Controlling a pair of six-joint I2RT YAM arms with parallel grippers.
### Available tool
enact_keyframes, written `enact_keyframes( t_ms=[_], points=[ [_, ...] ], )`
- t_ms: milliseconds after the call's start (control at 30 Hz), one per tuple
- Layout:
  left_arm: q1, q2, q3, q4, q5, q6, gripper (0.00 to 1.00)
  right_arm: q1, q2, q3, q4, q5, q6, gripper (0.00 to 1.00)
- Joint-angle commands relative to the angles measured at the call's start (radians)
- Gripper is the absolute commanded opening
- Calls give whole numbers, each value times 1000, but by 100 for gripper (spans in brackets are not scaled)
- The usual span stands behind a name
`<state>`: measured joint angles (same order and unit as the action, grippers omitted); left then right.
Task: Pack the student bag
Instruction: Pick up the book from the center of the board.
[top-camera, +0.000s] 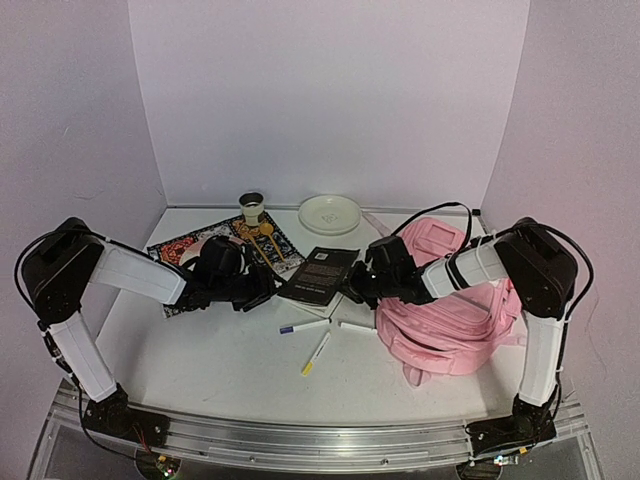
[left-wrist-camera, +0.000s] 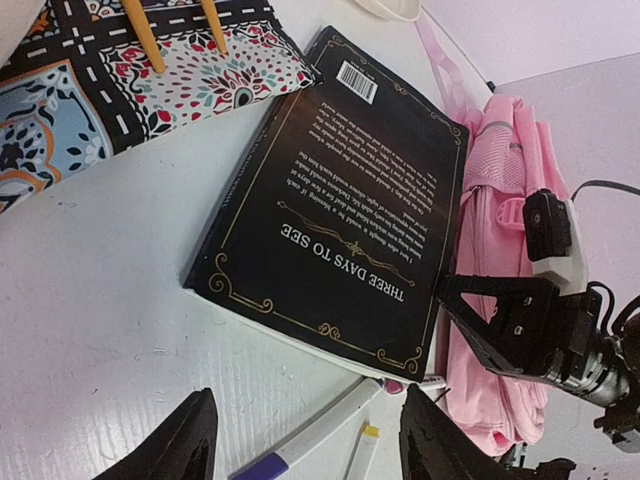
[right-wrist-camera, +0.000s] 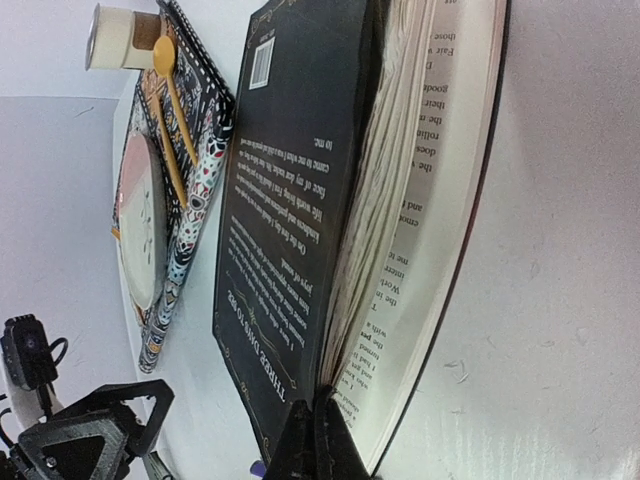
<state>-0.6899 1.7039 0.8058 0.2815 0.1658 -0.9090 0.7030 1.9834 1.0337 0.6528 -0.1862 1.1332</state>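
The student bag (top-camera: 455, 305), pink and soft, lies on the right of the table, and its side shows in the left wrist view (left-wrist-camera: 490, 230). A black book (top-camera: 320, 272) lies left of it. My right gripper (top-camera: 352, 287) is at the book's right edge. In the right wrist view its fingers (right-wrist-camera: 320, 415) are pressed together at the near corner of the book (right-wrist-camera: 290, 200), whose cover and pages are raised off the last page. My left gripper (left-wrist-camera: 305, 400) hangs open over the table left of the book (left-wrist-camera: 340, 210), with nothing between its fingers.
Three pens lie in front of the book: a purple-capped one (top-camera: 303, 326) (left-wrist-camera: 310, 440), a yellow-tipped one (top-camera: 315, 353) and a third (top-camera: 357, 327). A patterned mat (top-camera: 175, 250) with wooden utensils (top-camera: 268, 240), a cup (top-camera: 252, 208) and a white plate (top-camera: 329, 213) stand behind.
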Motion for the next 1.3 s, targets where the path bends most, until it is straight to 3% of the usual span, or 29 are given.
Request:
enact_keyframes(
  t_ms=[0,967,1267],
  points=[
    [4,37,-6,126,44,-102,63,13,-76,-2,70,-39,22,0],
    [4,221,21,343,121,-313,53,13,-62,41,75,-73,4,0],
    [4,239,19,357,135,-312,50,12,-12,57,73,-76,5,14]
  ],
)
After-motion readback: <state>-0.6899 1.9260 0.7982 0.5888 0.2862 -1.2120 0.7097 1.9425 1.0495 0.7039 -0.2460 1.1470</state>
